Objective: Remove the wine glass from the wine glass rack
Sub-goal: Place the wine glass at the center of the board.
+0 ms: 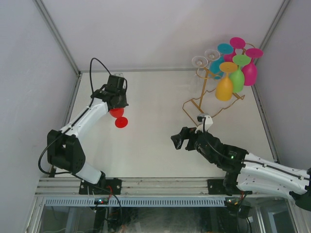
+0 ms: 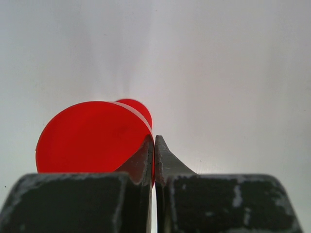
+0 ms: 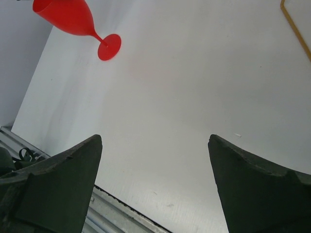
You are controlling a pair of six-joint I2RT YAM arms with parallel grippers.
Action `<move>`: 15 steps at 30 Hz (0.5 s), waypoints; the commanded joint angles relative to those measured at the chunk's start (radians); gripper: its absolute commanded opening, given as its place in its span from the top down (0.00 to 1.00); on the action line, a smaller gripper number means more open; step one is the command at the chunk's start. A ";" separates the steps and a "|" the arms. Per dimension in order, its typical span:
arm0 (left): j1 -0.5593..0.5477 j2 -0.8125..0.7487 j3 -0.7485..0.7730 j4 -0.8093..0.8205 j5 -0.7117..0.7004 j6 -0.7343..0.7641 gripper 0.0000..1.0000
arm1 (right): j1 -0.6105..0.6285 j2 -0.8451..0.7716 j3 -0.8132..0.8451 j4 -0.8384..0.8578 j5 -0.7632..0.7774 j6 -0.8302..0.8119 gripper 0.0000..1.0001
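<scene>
A red wine glass (image 1: 118,116) is in my left gripper (image 1: 115,104) at the table's left middle, far from the rack. In the left wrist view the fingertips (image 2: 146,150) are pinched on the thin wall of the red glass (image 2: 87,138). The right wrist view shows the red glass (image 3: 73,17) tilted, its round foot (image 3: 109,47) low near the table. The gold wire rack (image 1: 204,99) stands at the back right with several glasses hung upside down. My right gripper (image 1: 181,141) is open and empty in front of the rack, jaws wide apart (image 3: 155,138).
On the rack hang a yellow glass (image 1: 224,87), a green one (image 1: 237,77), a magenta one (image 1: 250,72), teal and clear ones behind. The rack's base wire (image 3: 294,24) shows at the right wrist view's top right. Grey walls enclose the table; a metal rail (image 1: 160,184) runs along the near edge.
</scene>
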 commanded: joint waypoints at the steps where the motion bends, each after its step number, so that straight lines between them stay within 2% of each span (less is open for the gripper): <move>1: 0.004 0.005 0.006 0.054 -0.026 -0.008 1.00 | -0.013 -0.009 0.017 -0.020 -0.041 0.055 0.11; 4: 0.004 0.007 0.003 0.063 -0.025 0.006 1.00 | -0.027 0.000 0.017 -0.031 -0.044 0.072 0.10; 10: 0.005 0.011 0.001 0.038 -0.036 0.030 1.00 | -0.108 -0.030 0.023 -0.052 -0.100 -0.007 0.11; 15: 0.010 -0.010 -0.009 0.046 -0.015 0.047 0.94 | -0.178 -0.069 0.022 -0.074 -0.165 -0.003 0.11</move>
